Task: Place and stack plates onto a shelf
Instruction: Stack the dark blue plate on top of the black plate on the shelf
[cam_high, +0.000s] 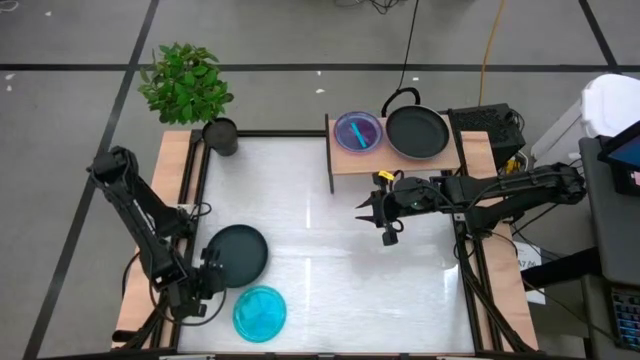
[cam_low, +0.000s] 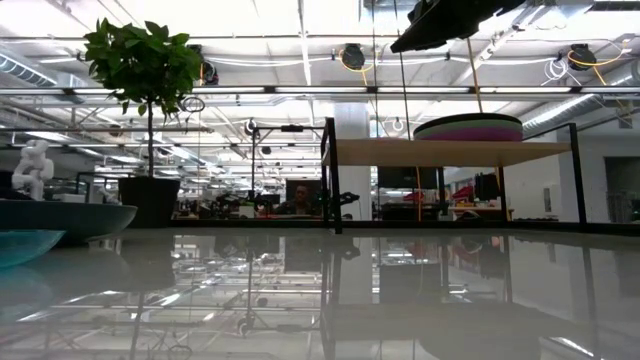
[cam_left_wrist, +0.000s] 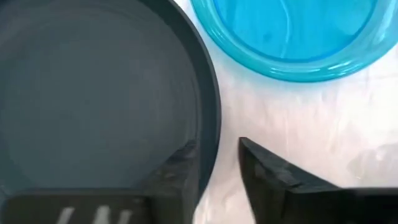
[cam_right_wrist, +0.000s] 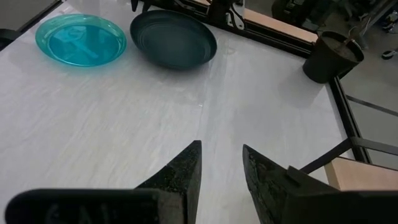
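Observation:
A black plate (cam_high: 237, 255) and a translucent cyan plate (cam_high: 260, 313) rest flat on the table near its near left corner. My left gripper (cam_left_wrist: 219, 167) is open, low at the black plate's near rim (cam_left_wrist: 210, 149), with one finger over the plate's inside and one outside above the table. The shelf (cam_high: 395, 160) stands at the far right and carries a cyan-over-purple pile (cam_high: 358, 131) and a black-topped pile (cam_high: 417, 132). My right gripper (cam_high: 385, 222) hovers open and empty in front of the shelf, above the table.
A potted plant (cam_high: 190, 85) in a dark pot (cam_high: 221, 136) stands at the table's far left corner. Wooden side rails (cam_high: 175, 190) run along both sides. Bare white tabletop (cam_high: 330, 270) lies between the two plates and the shelf.

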